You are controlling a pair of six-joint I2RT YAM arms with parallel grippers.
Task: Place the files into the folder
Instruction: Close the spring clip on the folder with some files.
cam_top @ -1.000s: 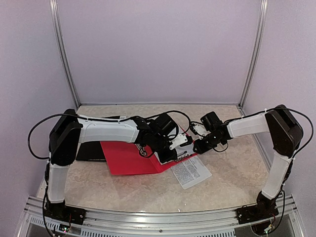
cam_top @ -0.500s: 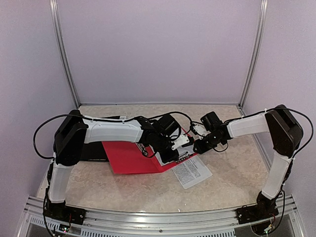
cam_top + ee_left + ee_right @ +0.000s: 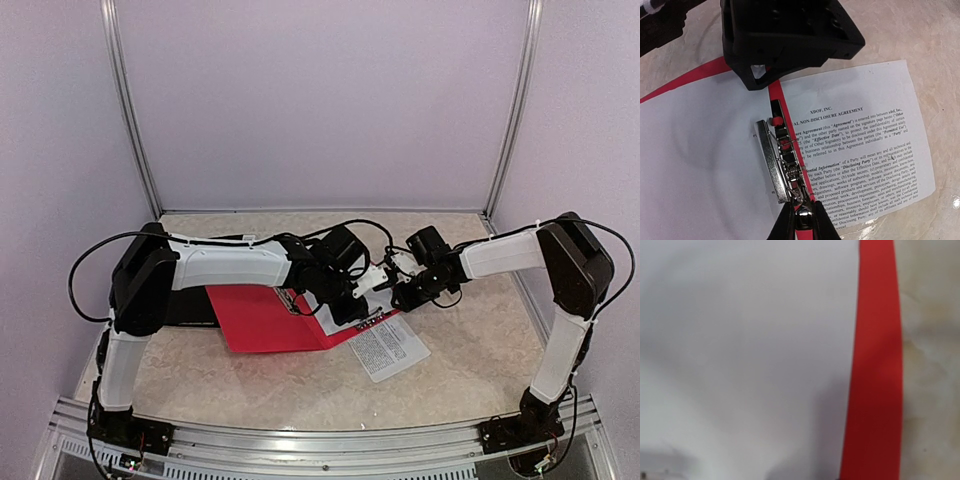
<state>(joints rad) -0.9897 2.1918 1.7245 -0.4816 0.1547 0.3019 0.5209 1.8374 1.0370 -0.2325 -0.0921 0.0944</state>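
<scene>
My left gripper (image 3: 801, 226) is pinched onto one end of the metal clamp (image 3: 782, 160) inside the red folder (image 3: 255, 322). My right gripper (image 3: 402, 292) hangs low over the folder's right edge; I cannot tell how its jaws stand. The printed sheet (image 3: 386, 346) lies right of the clamp, partly on the table (image 3: 470, 370). The blank sheet (image 3: 700, 165) lies left of the clamp.

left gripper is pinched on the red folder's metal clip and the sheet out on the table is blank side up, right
No: that sheet lies printed side up, as the left wrist view shows. The left gripper does pinch the metal clip.
</scene>
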